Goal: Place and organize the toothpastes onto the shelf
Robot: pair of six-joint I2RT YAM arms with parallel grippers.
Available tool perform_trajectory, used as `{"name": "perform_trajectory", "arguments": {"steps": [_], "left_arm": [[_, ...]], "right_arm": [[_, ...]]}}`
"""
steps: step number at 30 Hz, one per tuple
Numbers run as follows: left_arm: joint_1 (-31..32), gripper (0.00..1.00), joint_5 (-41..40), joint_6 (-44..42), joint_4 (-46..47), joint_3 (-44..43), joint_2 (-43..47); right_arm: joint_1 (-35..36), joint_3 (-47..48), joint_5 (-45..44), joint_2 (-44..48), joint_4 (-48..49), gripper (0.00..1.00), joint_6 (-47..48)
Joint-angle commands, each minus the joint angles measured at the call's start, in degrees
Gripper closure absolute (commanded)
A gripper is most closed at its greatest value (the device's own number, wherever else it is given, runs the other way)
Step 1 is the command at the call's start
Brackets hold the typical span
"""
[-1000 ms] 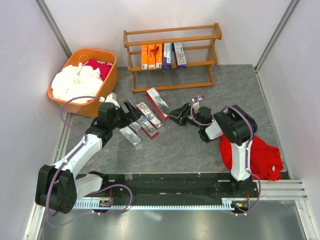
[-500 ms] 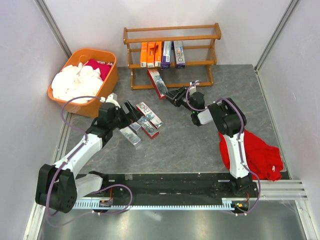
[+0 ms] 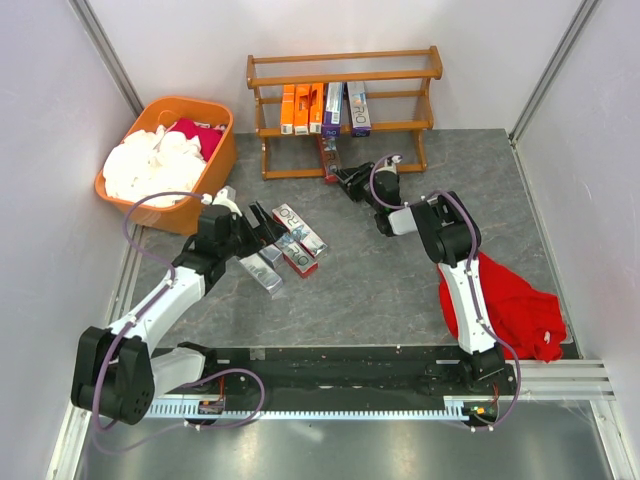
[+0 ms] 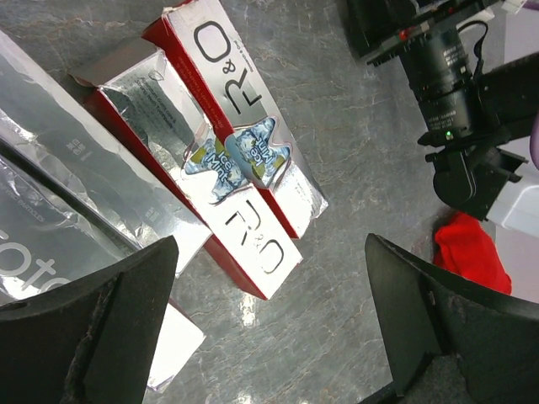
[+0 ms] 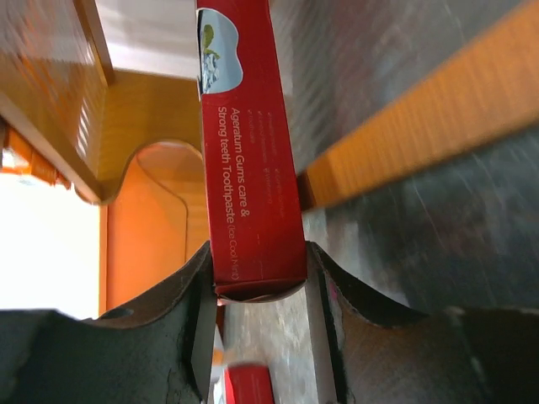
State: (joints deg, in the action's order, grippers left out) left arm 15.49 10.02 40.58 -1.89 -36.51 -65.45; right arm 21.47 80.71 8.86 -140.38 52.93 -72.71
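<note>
The wooden shelf (image 3: 395,72) stands at the back, with orange toothpastes (image 3: 302,109) and purple-and-white ones (image 3: 346,108) upright on its middle tier. My right gripper (image 3: 342,177) is shut on a red-and-silver toothpaste (image 3: 327,158), which pokes in at the shelf's lowest tier. In the right wrist view this red carton (image 5: 248,168) sits clamped between the fingers (image 5: 257,278), beside an orange rail (image 5: 421,126). My left gripper (image 3: 262,222) hangs open over the red-and-silver cartons (image 4: 244,168) and silver-grey cartons (image 4: 76,185) lying on the table; nothing lies between its fingers (image 4: 269,328).
An orange tub (image 3: 215,170) with white and red cloths stands at the back left. A red cloth (image 3: 510,310) lies at the right by my right arm's base. The white side walls are close on both sides.
My right gripper has carried the red-and-silver carton from the middle of the table back to the shelf's lowest tier. The left arm has stayed still and open.
</note>
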Motion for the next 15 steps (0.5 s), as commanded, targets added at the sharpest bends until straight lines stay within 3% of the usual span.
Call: {"name": "perform_trajectory", "arguments": {"steps": [1, 9, 15], "left_arm": [[-0.11, 0.0, 1.84, -1.82, 1.63, -1.72, -0.82], [-0.1, 0.0, 2.81, -1.38, 3.56, -1.63, -1.17], [-0.1, 0.0, 3.25, -1.55, 3.56, -1.54, -1.43]], "right_arm": [[0.15, 4.37, -5.86, -1.3, -0.28, 0.6, -0.15], [0.94, 3.93, -6.85, -2.18, 0.51, 0.45, -0.59], [0.94, -2.73, -5.09, 1.41, -0.63, 0.02, 0.63]]}}
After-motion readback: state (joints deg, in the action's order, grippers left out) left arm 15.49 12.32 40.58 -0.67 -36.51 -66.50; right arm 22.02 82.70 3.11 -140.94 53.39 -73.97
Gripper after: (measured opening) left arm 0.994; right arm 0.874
